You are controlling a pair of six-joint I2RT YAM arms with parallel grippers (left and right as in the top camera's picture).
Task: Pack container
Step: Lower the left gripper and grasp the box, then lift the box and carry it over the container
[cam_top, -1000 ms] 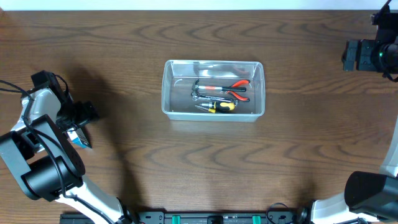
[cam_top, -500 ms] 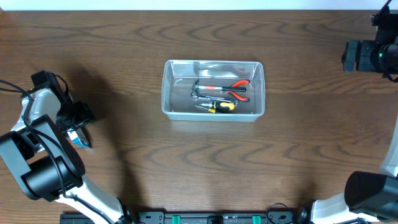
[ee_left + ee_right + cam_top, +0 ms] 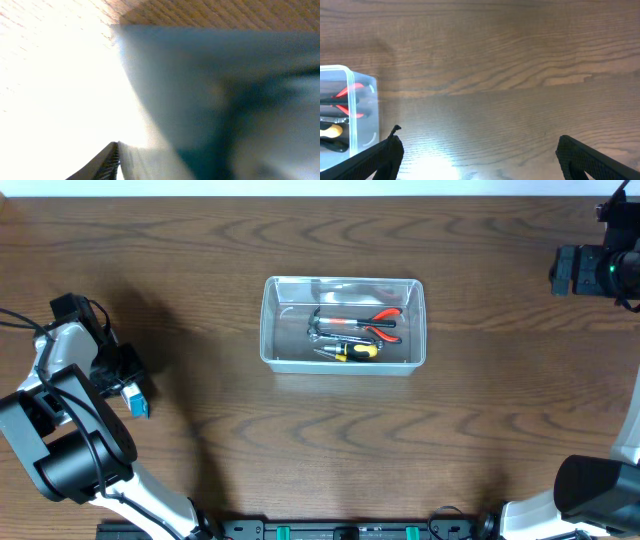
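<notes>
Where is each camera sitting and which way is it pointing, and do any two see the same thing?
Overhead: above the table, looking straight down at the clear rectangular plastic container holding tools; left arm and right arm show at the edges.
Left wrist: close against a blurred blue box; one dark finger shows.
Right wrist: low, facing across the wooden table; open right claw frames it.
Shared: overhead and right wrist both show the container.
</notes>
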